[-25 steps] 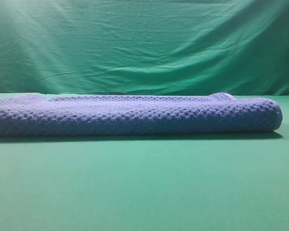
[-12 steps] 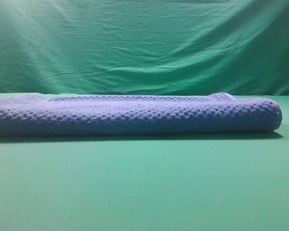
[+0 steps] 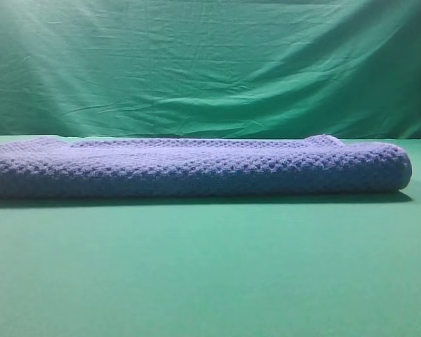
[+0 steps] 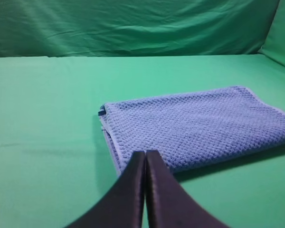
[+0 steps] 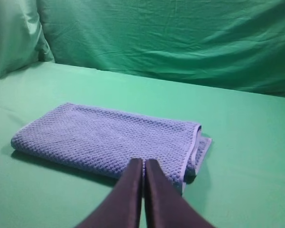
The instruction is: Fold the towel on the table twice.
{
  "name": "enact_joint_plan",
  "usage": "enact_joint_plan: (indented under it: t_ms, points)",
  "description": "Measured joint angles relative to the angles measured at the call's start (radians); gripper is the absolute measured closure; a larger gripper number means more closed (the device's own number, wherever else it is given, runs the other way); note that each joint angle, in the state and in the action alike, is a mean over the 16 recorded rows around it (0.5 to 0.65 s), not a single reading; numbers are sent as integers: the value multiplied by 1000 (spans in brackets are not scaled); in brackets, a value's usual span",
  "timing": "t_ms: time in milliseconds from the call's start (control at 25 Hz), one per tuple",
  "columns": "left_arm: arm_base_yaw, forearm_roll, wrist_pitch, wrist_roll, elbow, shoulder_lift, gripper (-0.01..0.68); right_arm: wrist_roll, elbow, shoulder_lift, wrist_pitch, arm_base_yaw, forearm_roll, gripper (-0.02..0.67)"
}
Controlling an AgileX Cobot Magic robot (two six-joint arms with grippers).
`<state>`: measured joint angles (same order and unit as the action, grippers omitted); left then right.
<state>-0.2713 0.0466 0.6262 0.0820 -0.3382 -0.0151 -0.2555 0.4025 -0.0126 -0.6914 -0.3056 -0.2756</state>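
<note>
Blue-grey waffle-knit towel (image 3: 196,167) lies folded, apparently in layers, flat on smooth bright green table (image 3: 210,274). Left gripper (image 4: 146,154) fingers pressed together, holding nothing. Right gripper (image 5: 143,162) likewise closed, empty. Both near towel's edge.

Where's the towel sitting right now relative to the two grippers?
The towel lies folded on the table, spanning the exterior high view in front of the backdrop. Each wrist view shows it just beyond shut fingers, untouched.

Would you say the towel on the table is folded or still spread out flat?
Folded: the towel lies as a compact stack, with layered edges visible at its end and a rounded fold along one side.
</note>
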Motion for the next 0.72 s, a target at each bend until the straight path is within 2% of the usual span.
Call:
enact_joint_plan:
  t_ms: [400, 720]
  points:
    - [0, -35, -74, -1, 147, 0, 673, -12, -143, -2, 180, 0, 1, 649]
    - [0, -35, -85, -2, 198, 0, 673, -51, -182, -2, 213, 0, 6, 649]
